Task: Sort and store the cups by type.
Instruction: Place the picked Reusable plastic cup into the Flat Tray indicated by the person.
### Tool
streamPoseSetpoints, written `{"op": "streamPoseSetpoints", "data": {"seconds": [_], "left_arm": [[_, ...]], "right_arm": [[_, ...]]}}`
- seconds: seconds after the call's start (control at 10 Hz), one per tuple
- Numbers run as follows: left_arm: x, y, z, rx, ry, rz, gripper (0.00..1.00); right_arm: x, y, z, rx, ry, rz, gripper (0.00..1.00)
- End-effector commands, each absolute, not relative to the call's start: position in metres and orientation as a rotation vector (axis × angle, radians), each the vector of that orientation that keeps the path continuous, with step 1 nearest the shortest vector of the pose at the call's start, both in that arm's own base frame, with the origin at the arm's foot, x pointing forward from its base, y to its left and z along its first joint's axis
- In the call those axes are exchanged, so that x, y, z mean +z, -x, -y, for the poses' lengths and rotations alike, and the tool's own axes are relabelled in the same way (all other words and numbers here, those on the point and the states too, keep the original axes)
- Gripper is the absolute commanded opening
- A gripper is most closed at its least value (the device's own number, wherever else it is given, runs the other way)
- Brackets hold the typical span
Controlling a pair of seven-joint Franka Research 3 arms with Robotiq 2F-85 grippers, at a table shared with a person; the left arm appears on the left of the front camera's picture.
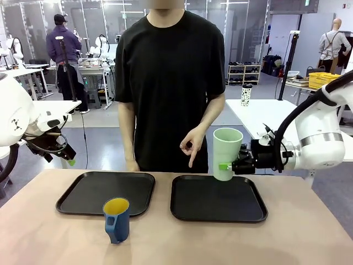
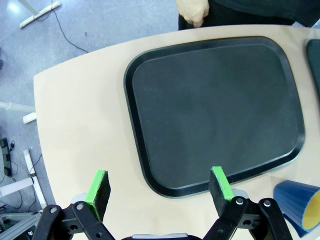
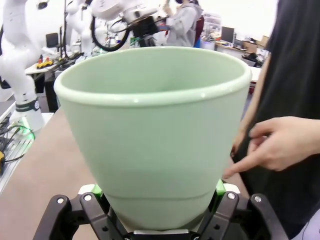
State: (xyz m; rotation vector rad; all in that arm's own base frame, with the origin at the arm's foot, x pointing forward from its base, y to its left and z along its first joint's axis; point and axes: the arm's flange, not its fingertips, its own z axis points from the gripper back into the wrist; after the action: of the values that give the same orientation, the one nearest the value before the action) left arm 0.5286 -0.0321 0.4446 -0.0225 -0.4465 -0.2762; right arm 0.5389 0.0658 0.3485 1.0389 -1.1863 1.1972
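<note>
Mint tumbler (image 1: 227, 148): upright, pinched at its base by my right gripper (image 1: 227, 166) over the right tray's (image 1: 218, 201) far edge, where a person's hand (image 1: 193, 144) points, likely its slot. Blue mug (image 1: 116, 220): on the table (image 1: 309, 232), awaiting my spread left gripper (image 2: 160, 186).

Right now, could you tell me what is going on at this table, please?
The right gripper is shut on the pale green tumbler, holding it mouth up in the air over the far edge of the right tray. The person across the table points a finger of one hand down towards that tray. The blue mug stands on the table in front of the left tray, with nothing touching it. The left gripper hangs above the left tray's side of the table, fingers open, holding nothing.
</note>
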Motion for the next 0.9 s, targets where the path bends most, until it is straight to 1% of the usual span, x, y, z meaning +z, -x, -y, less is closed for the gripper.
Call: {"op": "streamPoseSetpoints", "data": {"seconds": [0.0,0.3,0.4,0.7,0.8], "left_arm": [[0.446,-0.528,0.03,-0.273,0.028,0.448,1.0],[0.446,-0.528,0.03,-0.273,0.028,0.448,1.0],[0.446,-0.528,0.03,-0.273,0.028,0.448,1.0],[0.446,-0.528,0.03,-0.273,0.028,0.448,1.0],[0.446,-0.528,0.03,-0.273,0.028,0.448,1.0]], "right_arm": [[0.347,-0.563,-0.067,1.135,-1.075,1.193,0.85],[0.35,-0.57,-0.063,1.07,-1.091,1.182,0.85],[0.343,-0.567,-0.063,1.142,-1.054,1.193,0.85],[0.341,-0.567,-0.063,1.126,-1.062,1.184,0.85],[0.325,-0.57,-0.067,1.129,-1.08,1.161,0.85]]}}
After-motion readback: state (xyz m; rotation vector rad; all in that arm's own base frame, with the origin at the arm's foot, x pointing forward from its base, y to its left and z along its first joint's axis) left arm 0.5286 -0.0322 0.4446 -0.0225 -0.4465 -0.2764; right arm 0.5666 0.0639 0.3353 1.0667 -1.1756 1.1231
